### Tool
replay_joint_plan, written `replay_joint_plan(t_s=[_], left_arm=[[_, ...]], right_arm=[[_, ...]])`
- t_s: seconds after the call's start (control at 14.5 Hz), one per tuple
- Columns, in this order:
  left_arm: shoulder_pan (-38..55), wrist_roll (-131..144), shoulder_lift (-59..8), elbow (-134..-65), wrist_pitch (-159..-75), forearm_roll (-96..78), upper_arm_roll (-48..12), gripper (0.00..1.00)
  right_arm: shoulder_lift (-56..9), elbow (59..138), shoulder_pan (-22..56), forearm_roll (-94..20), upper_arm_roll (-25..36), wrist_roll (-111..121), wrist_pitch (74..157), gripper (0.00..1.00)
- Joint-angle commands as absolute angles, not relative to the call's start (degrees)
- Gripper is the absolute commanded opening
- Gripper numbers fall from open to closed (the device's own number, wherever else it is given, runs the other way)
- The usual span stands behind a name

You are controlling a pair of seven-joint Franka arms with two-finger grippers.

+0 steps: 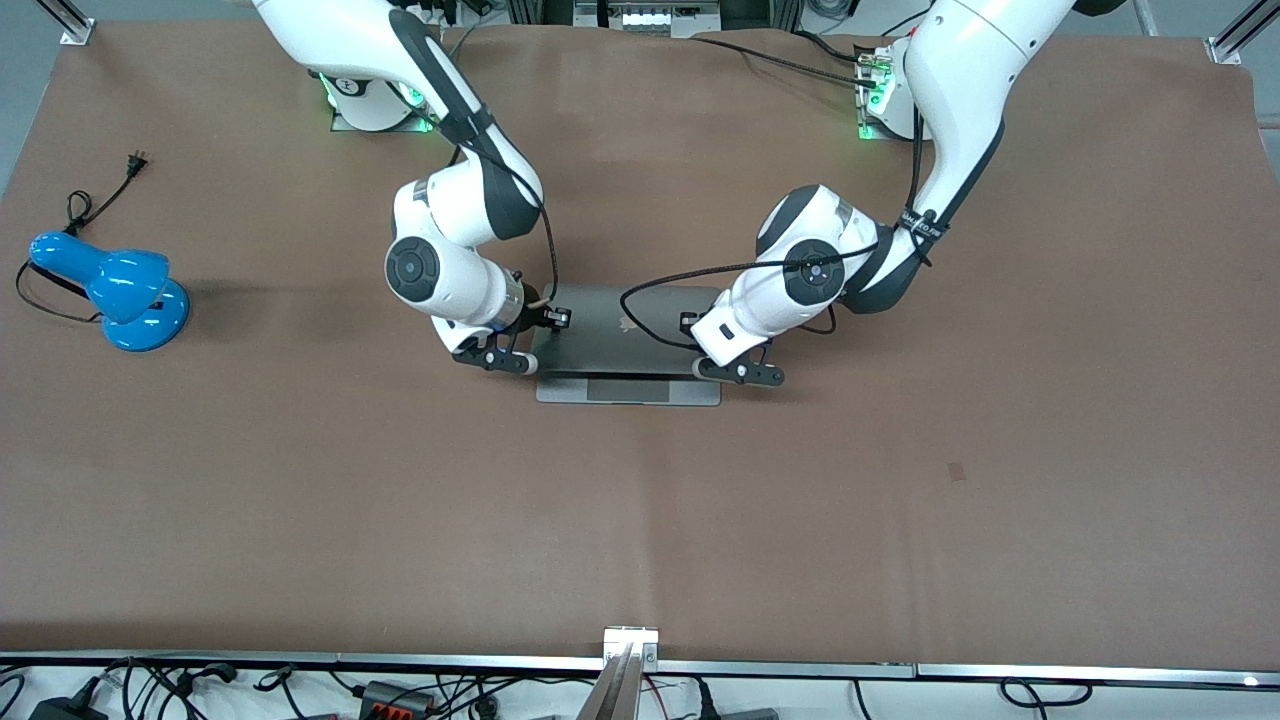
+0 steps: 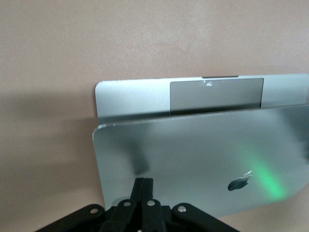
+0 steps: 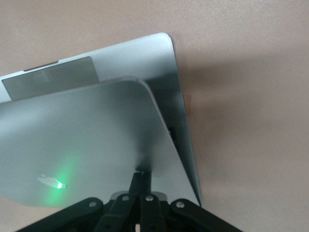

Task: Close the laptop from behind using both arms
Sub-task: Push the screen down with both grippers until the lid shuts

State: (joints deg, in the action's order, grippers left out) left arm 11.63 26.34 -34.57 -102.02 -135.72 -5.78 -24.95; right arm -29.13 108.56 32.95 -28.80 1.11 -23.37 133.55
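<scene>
The silver-grey laptop (image 1: 628, 340) sits mid-table with its lid tilted well down over the base, so only the front strip with the trackpad (image 2: 217, 94) shows. My left gripper (image 1: 742, 371) is shut, its tips (image 2: 144, 181) against the back of the lid (image 2: 193, 154) near the corner toward the left arm's end. My right gripper (image 1: 497, 357) is shut, its tips (image 3: 143, 176) against the lid (image 3: 72, 130) near the corner toward the right arm's end. The dark apple logo (image 2: 239, 182) shows on the lid. The screen and keyboard are hidden.
A blue desk lamp (image 1: 112, 290) with a black cord lies toward the right arm's end of the table. The brown table mat (image 1: 640, 520) spreads around the laptop. Cables and a metal rail (image 1: 630, 650) run along the table edge nearest the front camera.
</scene>
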Motion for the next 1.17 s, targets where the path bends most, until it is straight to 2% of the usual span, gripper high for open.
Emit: replay_joint_plan(t_s=[0.0, 0.34, 0.83, 1.1], left_arm=[[12.5, 26.9, -37.3, -99.6, -137.6, -4.1, -23.8, 0.01], [12.6, 26.9, -41.9, -99.7, -145.4, -4.1, -23.7, 0.01], [12.9, 26.8, -43.5, -99.7, -146.9, -3.3, -23.0, 0.01], [11.9, 26.6, -41.1, -99.8, -145.4, -3.0, -23.0, 0.01]], right_arm=[[-32.6, 105.1, 32.5, -28.0, 1.0, -23.0, 133.4, 0.00], [-36.0, 102.5, 32.3, -27.4, 1.3, -23.0, 134.3, 0.00], [-38.2, 102.0, 32.2, -26.5, 1.3, -22.9, 136.7, 0.00], [-38.4, 102.0, 32.2, -26.4, 1.4, -22.8, 138.2, 0.00]])
